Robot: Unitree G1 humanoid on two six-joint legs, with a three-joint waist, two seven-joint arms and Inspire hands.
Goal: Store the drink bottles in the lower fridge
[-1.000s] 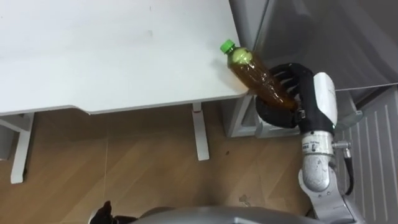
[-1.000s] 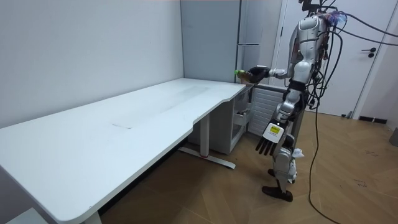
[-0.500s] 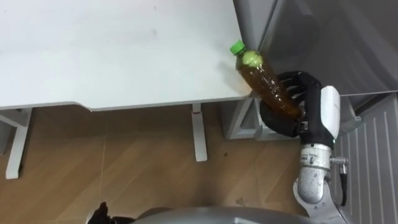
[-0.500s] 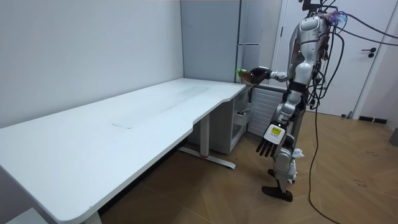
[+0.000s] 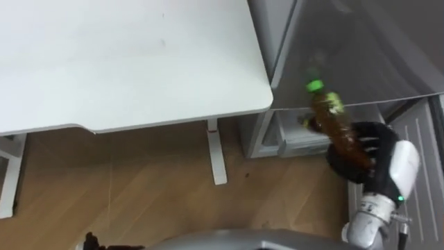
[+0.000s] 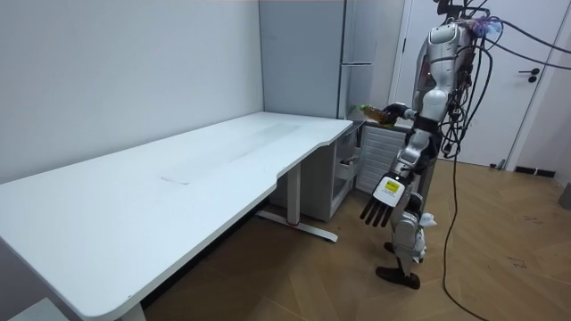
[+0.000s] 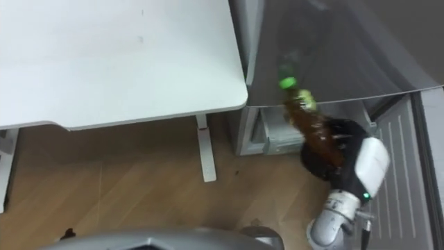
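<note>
You are holding the bottle (image 5: 333, 123) in the right hand (image 5: 374, 158), fingers wrapped round it, before the fridge (image 6: 299, 62) right of the table (image 5: 139, 62); next probably means lowering it to the bottom compartment

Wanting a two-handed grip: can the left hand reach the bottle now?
Probably not without lifting: the left hand hangs open by the thigh, far below the bottle, which the right hand holds up at the fridge.
</note>
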